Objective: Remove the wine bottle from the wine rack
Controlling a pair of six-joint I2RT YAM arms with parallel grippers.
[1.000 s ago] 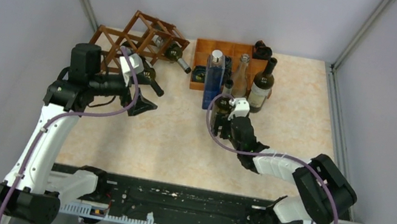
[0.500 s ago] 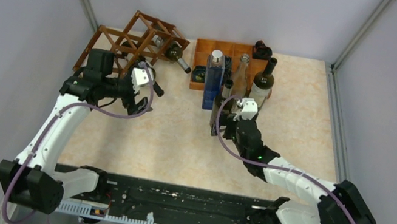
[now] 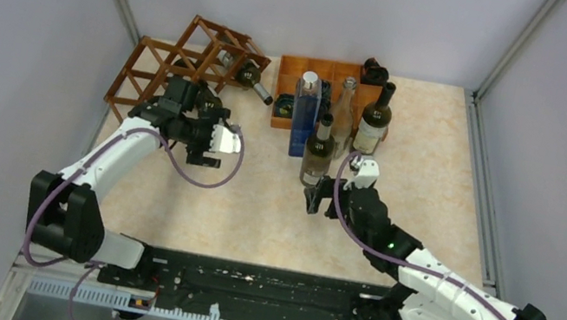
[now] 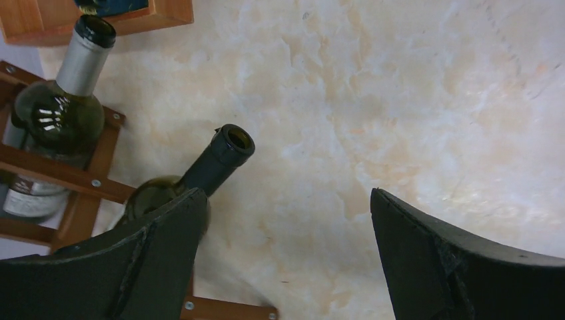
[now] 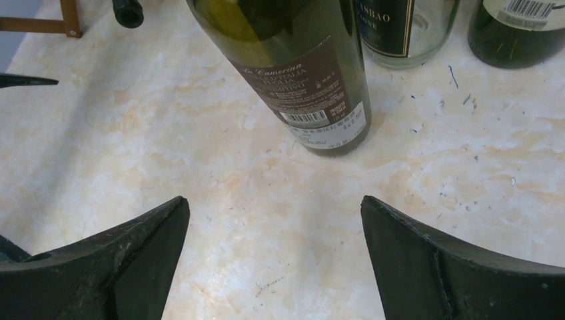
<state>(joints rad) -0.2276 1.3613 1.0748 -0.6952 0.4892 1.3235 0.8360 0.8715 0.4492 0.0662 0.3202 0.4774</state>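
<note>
Left gripper (image 4: 286, 200) spread wide, empty, at wine rack (image 4: 66, 175); wine bottle (image 4: 216, 157) lies in rack cell, neck beside one finger, ungrasped. Right gripper (image 5: 273, 203) also released. Grasp, withdrawal likely remain

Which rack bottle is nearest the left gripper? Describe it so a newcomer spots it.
Find the reddish wooden lattice wine rack in the table's far-left corner; two bottles lie in it, necks pointing out. The target is the nearer bottle, beside the open left gripper. Its neck is dark with an open mouth; the neighbour bottle has a silver foil neck.
</note>
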